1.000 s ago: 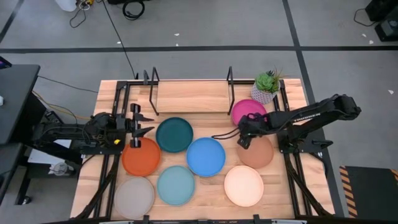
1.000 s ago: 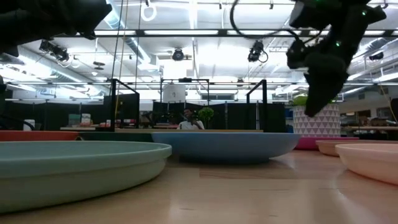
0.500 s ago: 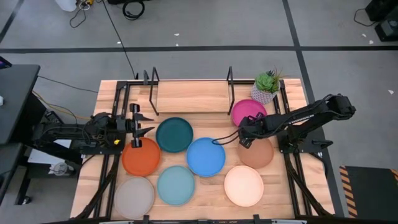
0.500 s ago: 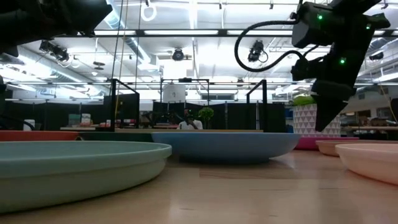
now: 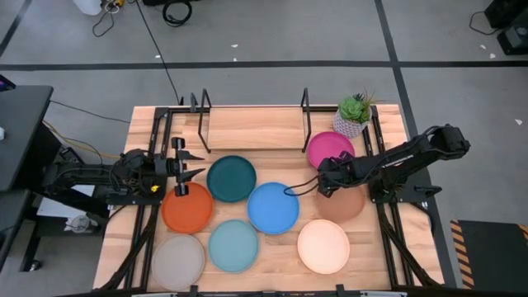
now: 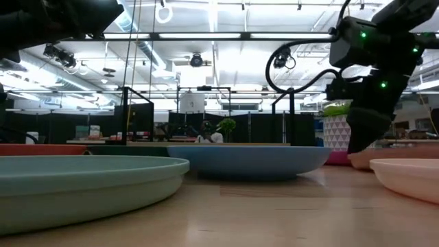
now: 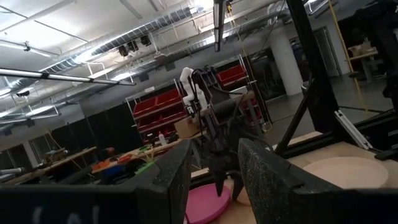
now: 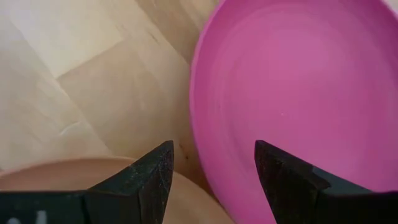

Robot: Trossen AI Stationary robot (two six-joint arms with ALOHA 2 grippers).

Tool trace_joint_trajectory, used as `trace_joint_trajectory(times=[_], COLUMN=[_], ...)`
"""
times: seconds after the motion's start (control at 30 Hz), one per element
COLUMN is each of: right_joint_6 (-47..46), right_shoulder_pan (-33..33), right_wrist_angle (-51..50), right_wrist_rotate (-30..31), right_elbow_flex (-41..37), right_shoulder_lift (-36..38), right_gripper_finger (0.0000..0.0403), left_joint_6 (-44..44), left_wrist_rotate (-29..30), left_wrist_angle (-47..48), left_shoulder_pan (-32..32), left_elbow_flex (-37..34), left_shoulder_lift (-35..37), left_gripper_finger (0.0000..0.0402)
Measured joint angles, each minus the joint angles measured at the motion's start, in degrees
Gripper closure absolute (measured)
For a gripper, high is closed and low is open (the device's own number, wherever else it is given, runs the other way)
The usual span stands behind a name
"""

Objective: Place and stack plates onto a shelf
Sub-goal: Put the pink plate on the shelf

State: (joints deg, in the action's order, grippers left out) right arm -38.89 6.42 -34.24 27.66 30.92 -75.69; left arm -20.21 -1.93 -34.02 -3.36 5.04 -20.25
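Task looks barely started: the shelf at the far middle of the tabletop carries no plates, only bare board between its wire uprights.

Seven plates lie flat and the brown one is tipped, all single on the tabletop, none stacked:
- dark teal plate just near of the shelf
- orange plate to its left
- blue plate in the middle
- magenta plate far right, beside the potted plant
- brown plate near of the magenta one, partly under the right arm
- grey plate, light teal plate and cream plate along the near edge

Nothing sits in any plate.

Right tool is low over the gap between the magenta and brown plates, fingers spread wide, gripping nothing. Likely lining up on the magenta rim; can't confirm.

Left tool waits at the left edge just above the orange plate, fingers apart, empty.

Left to do: all eight placements.
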Motion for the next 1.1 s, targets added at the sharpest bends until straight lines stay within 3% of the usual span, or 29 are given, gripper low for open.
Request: trace_joint_trajectory(times=[0.63, 0.83, 1.1], right_joint_6=[1.9, 7.5, 9.1], right_shoulder_pan=[0.0, -0.2, -1.6], right_wrist_angle=[-2.7, -1.3, 1.4], right_wrist_rotate=[-1.9, -0.2, 0.3], right_elbow_flex=[2.8, 3.4, 0.4], right_shoulder_lift=[-0.1, -0.1, -0.1], right_gripper_finger=[0.0172, 0.0172, 0.0208], left_joint_6=[0.1, 0.1, 0.5], left_wrist_rotate=[0.0, 0.0, 0.0], left_wrist_angle=[0.0, 0.0, 1.0], left_shoulder_pan=[0.0, 0.0, 0.0], left_elbow_flex=[0.0, 0.0, 0.0], left_shoulder_lift=[0.0, 0.0, 0.0], left_gripper_finger=[0.0260, 0.0260, 0.0260])
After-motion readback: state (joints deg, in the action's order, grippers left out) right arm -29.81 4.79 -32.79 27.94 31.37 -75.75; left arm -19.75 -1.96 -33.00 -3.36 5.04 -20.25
